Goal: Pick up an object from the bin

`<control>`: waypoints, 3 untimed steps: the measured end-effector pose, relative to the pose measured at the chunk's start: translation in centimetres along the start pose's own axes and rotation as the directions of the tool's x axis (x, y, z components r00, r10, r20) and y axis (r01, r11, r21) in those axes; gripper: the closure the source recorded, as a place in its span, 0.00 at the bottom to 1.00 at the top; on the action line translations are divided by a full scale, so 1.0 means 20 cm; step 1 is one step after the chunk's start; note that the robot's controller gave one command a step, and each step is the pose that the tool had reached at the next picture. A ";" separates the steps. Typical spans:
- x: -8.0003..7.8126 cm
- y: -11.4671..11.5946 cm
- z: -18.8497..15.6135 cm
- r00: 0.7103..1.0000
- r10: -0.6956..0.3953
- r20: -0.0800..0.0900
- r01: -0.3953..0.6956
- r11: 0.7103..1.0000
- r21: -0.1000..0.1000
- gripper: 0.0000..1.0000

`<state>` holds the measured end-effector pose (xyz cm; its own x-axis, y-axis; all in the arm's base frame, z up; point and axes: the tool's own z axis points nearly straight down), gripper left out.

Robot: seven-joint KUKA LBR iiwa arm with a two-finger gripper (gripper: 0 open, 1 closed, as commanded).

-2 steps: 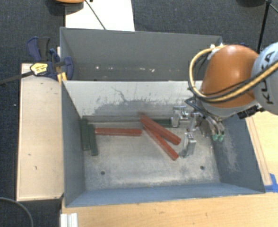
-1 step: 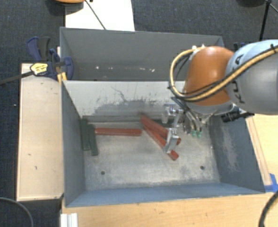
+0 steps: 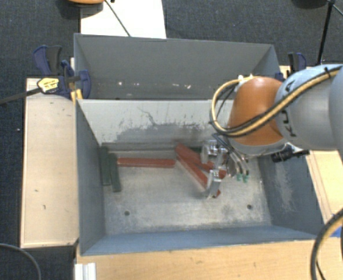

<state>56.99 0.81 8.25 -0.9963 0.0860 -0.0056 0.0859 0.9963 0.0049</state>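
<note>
- You see the gripper [image 3: 214, 186] low in the bin [image 3: 171, 69], right of centre in the frame, close to the floor.
- It sits at the lower right end of a red-brown bar [image 3: 189, 161] that lies slanted, running from the upper left down to the lower right; gripper and bar overlap there, so they look to be touching.
- You cannot tell whether the jaws are open or closed, nor whether they have hold of the bar: the wrist's metal parts hide that spot.
- The arm [image 3: 323, 109] enters from the right of the frame, its orange cover [image 3: 256, 112] just above and to the right of the gripper.
- A second red-brown bar [image 3: 145, 163] lies level along the back of the floor, left of the slanted one; their near ends lie close together, and you cannot tell if they meet.
- A dark grey block [image 3: 109, 169] lies at the left of the floor, its long side running up and down the frame, right beside the level bar's left end.
- The front half of the floor, towards the bottom of the frame, shows only scuffed metal.
</note>
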 end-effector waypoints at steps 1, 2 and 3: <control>-0.09 -0.08 0.04 1.000 -0.027 0.001 0.027 1.000 0.004 1.00; -0.09 -0.08 0.04 1.000 -0.027 0.001 0.027 1.000 0.004 1.00; 0.02 -0.14 -0.61 0.999 -0.038 -0.004 0.038 0.999 0.005 1.00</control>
